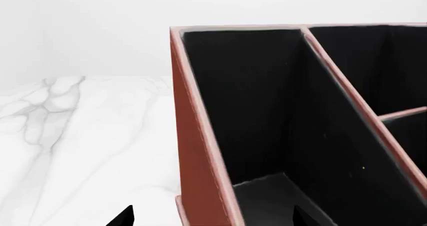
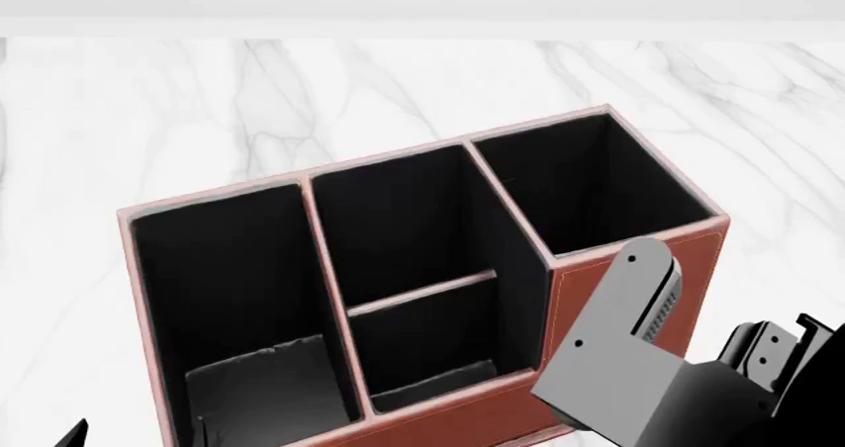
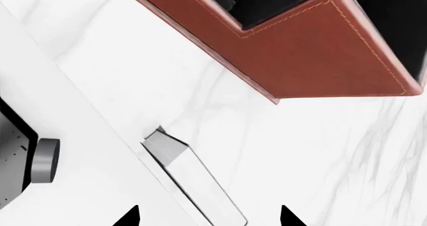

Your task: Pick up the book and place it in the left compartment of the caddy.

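One unmarked caddy (image 2: 620, 269), empty.

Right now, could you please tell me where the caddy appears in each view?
Head: the caddy fills the centre, seen from above.
Left wrist: it takes up the picture's right half, seen close up.
Right wrist: its brown outer wall and a bit of the black interior show, along the upper edge.
Shared landmark: the marble table.
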You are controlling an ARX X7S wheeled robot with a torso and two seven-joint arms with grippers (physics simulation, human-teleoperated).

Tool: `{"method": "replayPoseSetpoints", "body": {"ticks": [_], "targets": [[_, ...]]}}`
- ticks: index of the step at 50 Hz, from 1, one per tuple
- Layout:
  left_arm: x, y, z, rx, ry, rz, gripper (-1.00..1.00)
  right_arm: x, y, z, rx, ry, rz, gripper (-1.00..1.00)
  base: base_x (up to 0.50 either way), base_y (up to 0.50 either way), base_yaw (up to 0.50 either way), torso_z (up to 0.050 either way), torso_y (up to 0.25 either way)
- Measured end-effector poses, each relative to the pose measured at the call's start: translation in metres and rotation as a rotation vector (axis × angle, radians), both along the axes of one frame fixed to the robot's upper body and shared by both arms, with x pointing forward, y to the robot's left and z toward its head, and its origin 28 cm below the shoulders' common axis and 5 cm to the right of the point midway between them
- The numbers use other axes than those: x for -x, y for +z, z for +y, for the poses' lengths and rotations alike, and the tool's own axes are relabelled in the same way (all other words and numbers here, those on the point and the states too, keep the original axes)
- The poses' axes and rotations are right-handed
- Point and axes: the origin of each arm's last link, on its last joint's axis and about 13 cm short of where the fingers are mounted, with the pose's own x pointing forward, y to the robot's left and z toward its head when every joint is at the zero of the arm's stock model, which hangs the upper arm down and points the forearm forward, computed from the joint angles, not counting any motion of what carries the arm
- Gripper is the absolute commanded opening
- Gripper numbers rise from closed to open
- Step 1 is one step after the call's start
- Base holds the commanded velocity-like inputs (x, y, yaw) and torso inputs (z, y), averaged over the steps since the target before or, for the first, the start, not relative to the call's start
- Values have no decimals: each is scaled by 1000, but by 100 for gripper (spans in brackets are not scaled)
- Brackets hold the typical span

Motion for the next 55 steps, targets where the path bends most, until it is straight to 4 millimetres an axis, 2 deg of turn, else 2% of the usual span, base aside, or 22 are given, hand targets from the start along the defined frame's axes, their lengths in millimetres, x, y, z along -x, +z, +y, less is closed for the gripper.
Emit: {"method": "replayPoseSetpoints", "body": {"ticks": [10,34,55], "targets": [[0,0,0,-1,-1,1,100,-6,-10,-2,-7,-10,8,100,0,0,0,0,0],[0,0,0,-1,0,0,100,-25,-50,-14,-38,-63,67,100,0,0,0,0,0],[-1,0,0,0,-2,-1,100,-33,-80,-19,-63,-78,132,100,0,0,0,0,0]]}}
